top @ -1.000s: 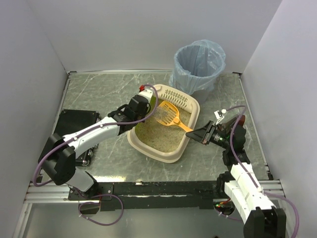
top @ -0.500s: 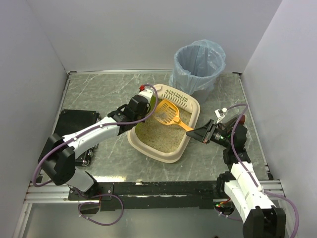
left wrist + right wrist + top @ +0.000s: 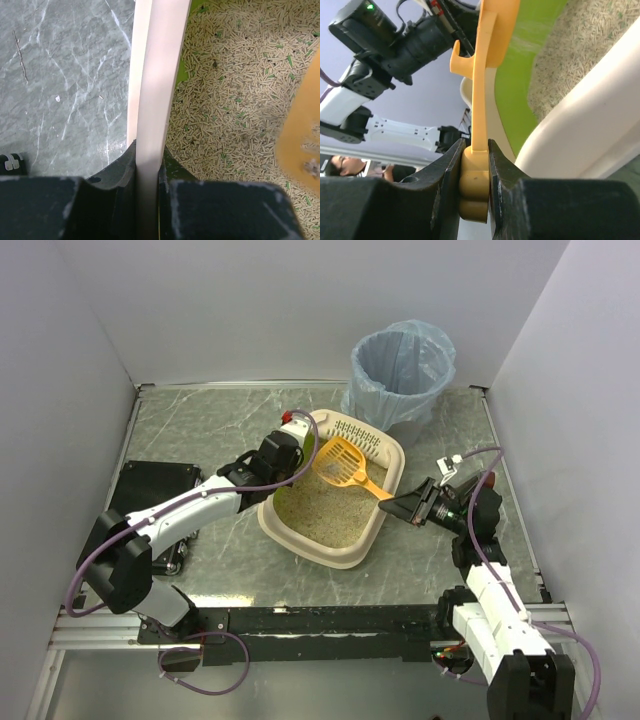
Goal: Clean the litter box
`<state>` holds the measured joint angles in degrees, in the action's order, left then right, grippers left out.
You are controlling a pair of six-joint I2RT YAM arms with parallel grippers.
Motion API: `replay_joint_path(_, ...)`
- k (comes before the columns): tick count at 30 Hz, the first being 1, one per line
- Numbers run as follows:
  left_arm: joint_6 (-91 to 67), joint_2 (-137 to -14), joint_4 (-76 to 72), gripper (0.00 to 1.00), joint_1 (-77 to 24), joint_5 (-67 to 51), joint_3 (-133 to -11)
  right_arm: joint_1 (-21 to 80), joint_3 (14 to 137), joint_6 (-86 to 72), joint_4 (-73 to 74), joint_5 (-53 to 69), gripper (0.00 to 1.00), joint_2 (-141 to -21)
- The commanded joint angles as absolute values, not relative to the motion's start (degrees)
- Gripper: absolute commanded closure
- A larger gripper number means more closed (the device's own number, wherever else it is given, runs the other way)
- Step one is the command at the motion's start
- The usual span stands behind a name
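Plain pale walls (image 3: 250, 310) at back, left and right. Bench (image 3: 200, 420): grey-green marbled top, thin white veins. Black pad (image 3: 150, 480) at left. Dark rail (image 3: 320, 621) along bottom. Soft, even light.

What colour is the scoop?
Orange; the scoop shows best in the top external view.

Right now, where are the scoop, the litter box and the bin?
scoop (image 3: 338, 462): top view, on its slotted head.
litter box (image 3: 320, 553): top view, on its near cream rim.
bin (image 3: 385, 405): top view, on the blue bag over its front wall.
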<state>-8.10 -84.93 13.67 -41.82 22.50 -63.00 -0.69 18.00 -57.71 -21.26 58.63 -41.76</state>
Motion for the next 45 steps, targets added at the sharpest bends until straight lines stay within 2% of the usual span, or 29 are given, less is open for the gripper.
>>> replay_joint_path(1,-11.52,-80.95,-1.31,0.99,-41.84,22.32,-66.27,-1.94,21.88,-49.84,-13.09,54.69,1.0,-39.12)
replay_joint_path(4,-11.51,-80.51,-2.02,0.99,-41.84,22.41,-65.57,-1.76,20.74,-57.55,-24.69,59.4,1.0,-42.18)
replay_joint_path(5,-11.69,-80.59,-1.24,0.99,-41.75,22.41,-66.09,-2.19,21.09,-56.87,-23.39,60.11,1.0,-42.8)
replay_joint_path(7,-12.04,-80.77,-0.7,0.99,-41.75,22.67,-66.44,-2.46,21.45,-52.05,-15.25,53.9,1.0,-41.49)
replay_joint_path(9,-11.69,-80.51,-1.93,0.99,-41.75,22.33,-65.57,-0.88,19.08,-58.5,-24.47,54.74,1.0,-43.23)
replay_joint_path(10,-11.69,-80.42,-2.63,0.99,-41.75,22.06,-65.31,-0.27,18.64,-61.67,-33.05,58.93,1.0,-44.72)
replay_joint_path(12,-12.3,-81.03,-1.68,0.99,-41.75,21.88,-66.0,-1.22,19.86,-61.46,-28.25,60.99,1.0,-46.23)
replay_joint_path(14,-12.39,-81.3,-0.88,0.99,-41.75,22.23,-66.97,-1.85,22.22,-52.61,-14.23,55.66,1.0,-43.09)
replay_joint_path(17,-12.04,-81.21,-1.14,0.99,-41.66,22.94,-66.45,-1.76,24.68,-52.56,-12.5,58.25,1.0,-42.28)
replay_joint_path(20,-12.74,-81.3,-1.14,0.99,-41.66,23.29,-66.71,-1.76,29.68,-42.15,0.22,50.93,1.0,-40.52)
replay_joint_path(25,-14.5,-82.44,-0.97,0.99,-41.57,23.38,-68.64,-1.58,31.28,-48.77,-7.64,58.27,1.0,-44.64)
replay_joint_path(31,-15.73,-83.76,-0.35,0.99,-41.57,25.22,-70.48,-1.67,36.99,-47.9,-6.51,54.85,1.0,-45.97)
replay_joint_path(35,-16.52,-84.72,-0.18,0.99,-41.57,25.14,-71.63,-2.46,45.86,-44.3,1.83,52.82,1.0,-48.95)
replay_joint_path(40,-17.14,-85.08,-0.18,0.99,-41.48,24.34,-72.24,-4.92,49.3,-50.61,-4.03,55.11,1.0,-51.58)
replay_joint_path(45,-17.23,-86.57,-0.35,0.99,-41.48,24.96,-73.91,-5.71,54.66,-51.33,-2.21,55.2,1.0,-54.75)
